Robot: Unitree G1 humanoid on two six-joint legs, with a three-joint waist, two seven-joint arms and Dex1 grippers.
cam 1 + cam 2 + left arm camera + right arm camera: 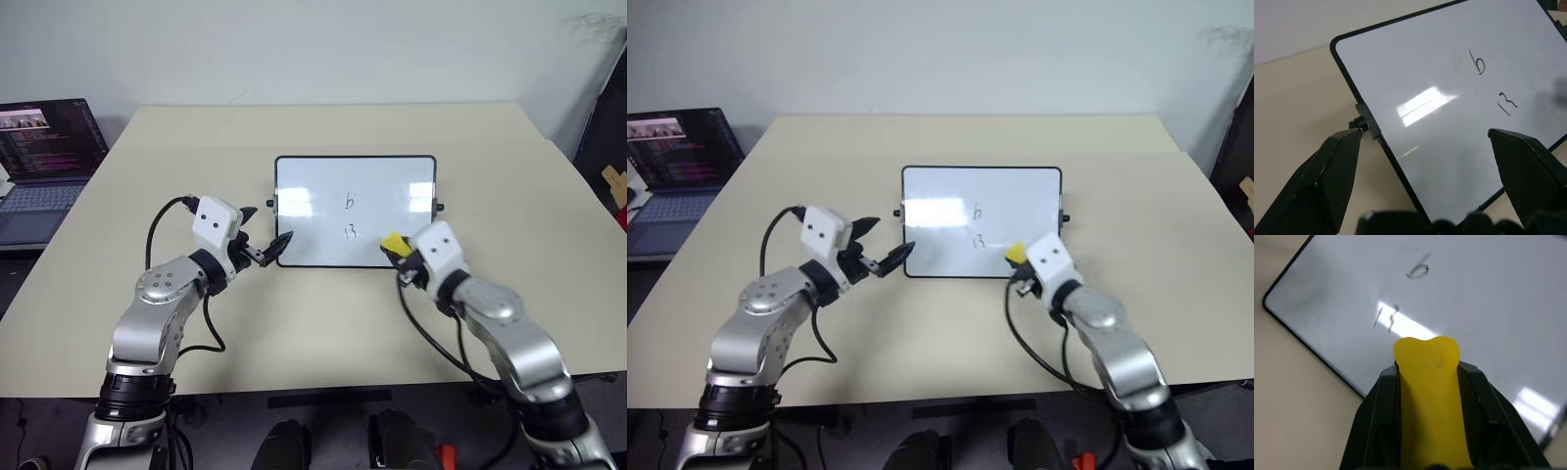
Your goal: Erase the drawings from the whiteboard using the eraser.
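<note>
Yellow foam shows squeezed between the black fingers of the right gripper [1427, 382], which is clenched on the eraser [393, 242] at the lower right of the whiteboard [323, 186], itself propped up at the centre of the beige table [294, 323]. Two of the drawings are readable: a mark like a "6" [349, 202] near the board's middle and a "13" [349, 232] just below it, a little left of the eraser. The left gripper [266, 249] hangs with its jaws spread wide at the board's lower left corner, grasping nothing. To do the wipe well, the right arm likely needs the eraser's yellow face pressed flat on the board, then swept left across the "13" and up over the "6". The board may slide under the stroke, so the left gripper would do well to brace the frame. A laptop [44, 157] sits at the far left, well apart.
</note>
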